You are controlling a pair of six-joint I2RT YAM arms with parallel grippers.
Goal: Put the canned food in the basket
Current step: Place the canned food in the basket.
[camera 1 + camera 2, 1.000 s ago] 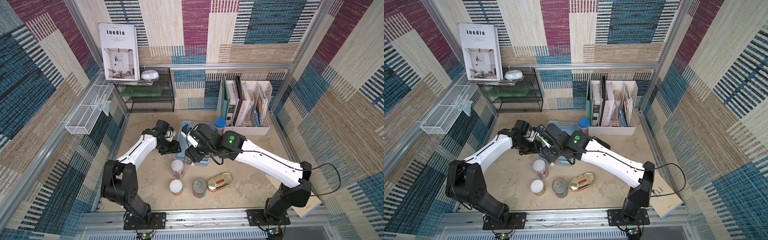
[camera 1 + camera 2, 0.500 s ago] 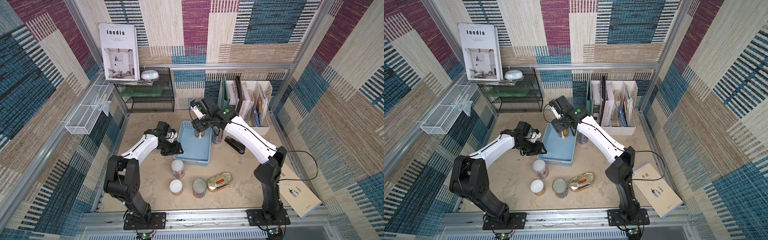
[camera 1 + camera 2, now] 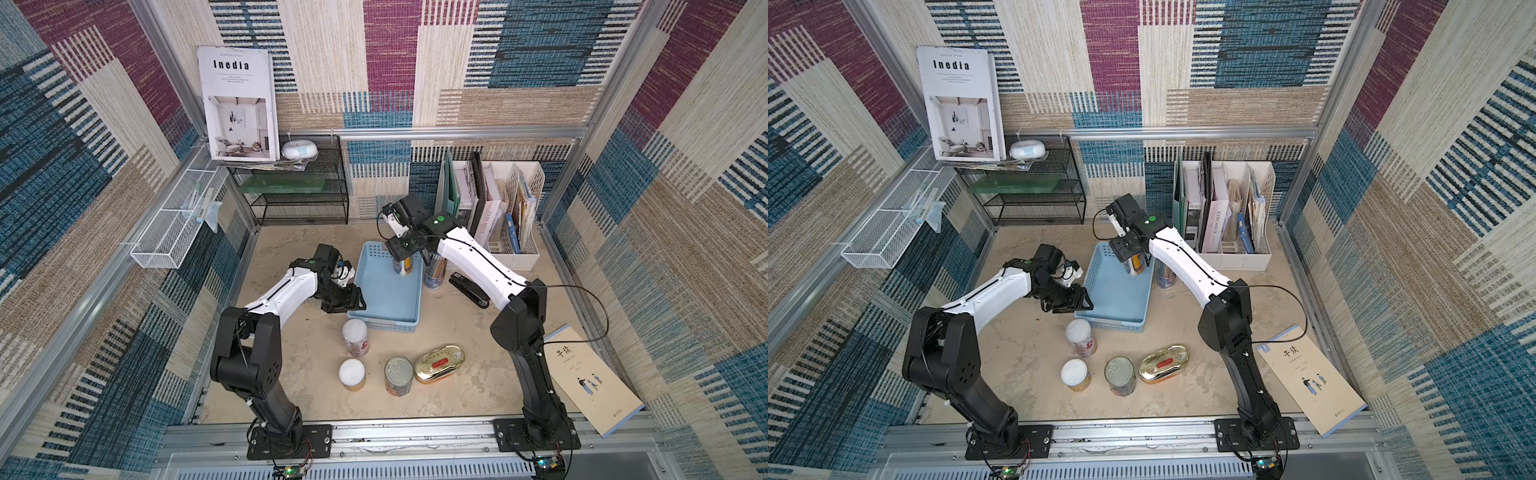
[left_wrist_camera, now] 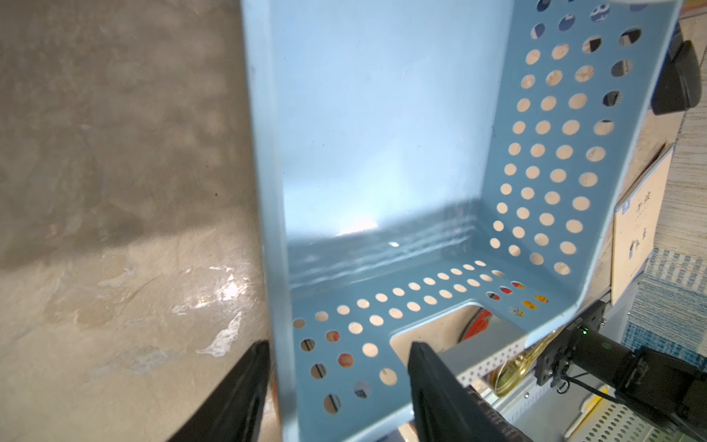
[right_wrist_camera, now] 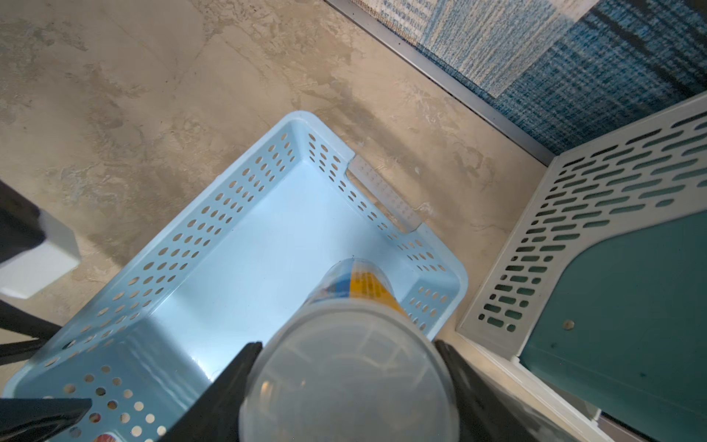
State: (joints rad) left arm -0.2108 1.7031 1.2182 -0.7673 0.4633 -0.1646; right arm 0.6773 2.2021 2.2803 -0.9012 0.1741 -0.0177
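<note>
Four cans (image 3: 398, 375) stand by front edge of table (image 3: 457, 399). Left gripper (image 4: 338, 352) astride near-left corner of basket (image 3: 386, 291); clamped or loose, cannot tell. Right gripper (image 5: 346, 356) clamps orange-yellow can (image 5: 367, 285) over basket's far-right corner. Risk: released tilted, tall can topples over low wall.

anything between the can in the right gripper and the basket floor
Nothing visible. The orange-yellow can, held in the jaws of the right gripper, is over the far end of the basket, whose floor there is bare. The left gripper sits at its near corner.
</note>
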